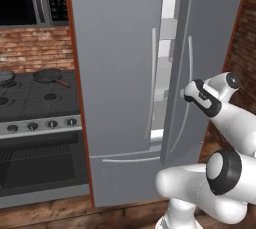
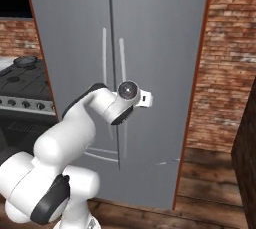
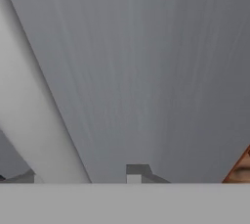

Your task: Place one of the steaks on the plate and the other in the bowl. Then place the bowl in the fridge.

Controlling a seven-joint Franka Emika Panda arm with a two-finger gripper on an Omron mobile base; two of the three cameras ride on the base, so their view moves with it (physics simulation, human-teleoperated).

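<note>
Fridge (image 1: 120,73) tall and grey beside the black oven (image 1: 35,138), its right door (image 1: 200,48) swung slightly ajar showing white interior, gripper (image 3: 80,175) up against that door's long handle (image 1: 186,98), fingertips straddling the pale bar, apart rather than clamped, frying pan (image 1: 49,75) on the stovetop.

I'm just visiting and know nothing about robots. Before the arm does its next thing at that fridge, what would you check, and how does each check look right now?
1. Right fridge door swung ajar: ok, a gap shows white shelves in the left base view.
2. Left fridge door shut: ok.
3. Gripper at the right door's handle: ok, the hand is right against it.
4. Fingers closed on the handle: cannot tell; the pale bar passes between them, contact unclear.
5. Door open wide enough for a bowl: not ok, the gap looks narrow.
6. Stove clear of the arm: ok.
</note>
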